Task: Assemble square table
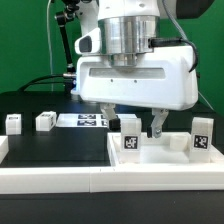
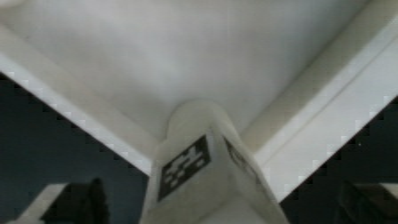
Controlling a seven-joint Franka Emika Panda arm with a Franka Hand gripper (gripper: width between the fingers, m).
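The white square table top (image 1: pixel 172 146) lies at the exterior view's right, and its inside corner fills the wrist view (image 2: pixel 160 60). A white leg with a tag (image 1: pixel 131 141) stands upright on the top's near left corner; it also shows in the wrist view (image 2: pixel 205 165). My gripper (image 1: pixel 138 124) hangs right over this leg with a finger on each side of it. In the wrist view the gripper (image 2: pixel 222 206) is open, with dark gaps between the fingers (image 2: pixel 79 202) and the leg. A second tagged leg (image 1: pixel 202 135) stands upright at the top's right side.
Two loose tagged legs (image 1: pixel 13 122) (image 1: pixel 45 120) lie on the black table at the exterior view's left. The marker board (image 1: pixel 86 121) lies behind them, toward the middle. Long white border rails (image 1: pixel 60 178) run along the front.
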